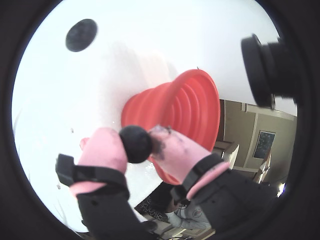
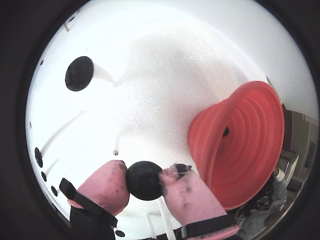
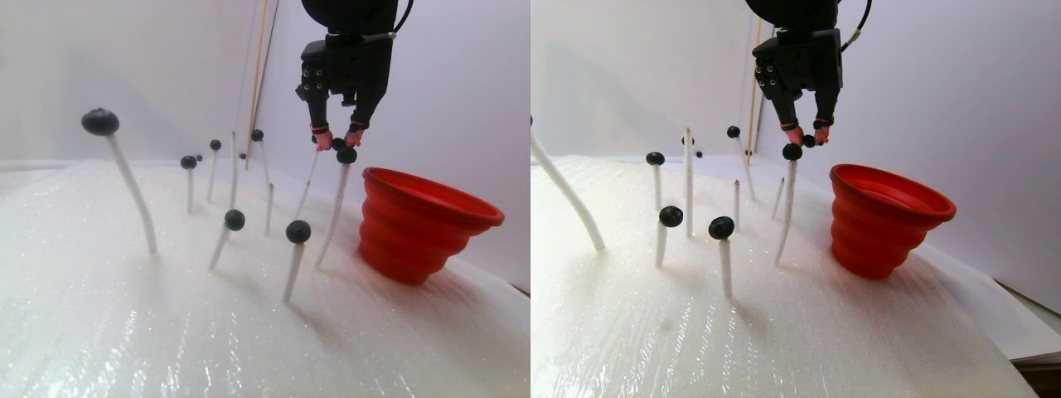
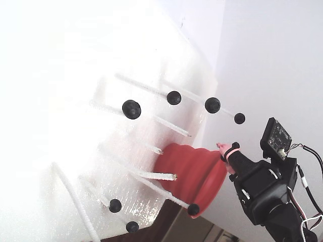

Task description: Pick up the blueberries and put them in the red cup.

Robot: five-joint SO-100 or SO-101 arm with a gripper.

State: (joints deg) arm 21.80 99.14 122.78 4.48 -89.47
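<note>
Right now my gripper (image 2: pixel 145 181) is pinched on one of the blueberries (image 2: pixel 144 180), the dark ball squeezed between my two pink fingertips (image 1: pixel 102 147). Just beside me stands the red cup (image 3: pixel 423 222) on the white foam sheet (image 3: pixel 124 323), its wide rim up. Other berries (image 3: pixel 297 231) sit atop thin white rods (image 3: pixel 293 270) stuck in the sheet.

red cup (image 3: pixel 423 224): ribbed plastic | blueberries (image 3: pixel 298 231): matte | table (image 3: pixel 166 332): glossy white foam
</note>
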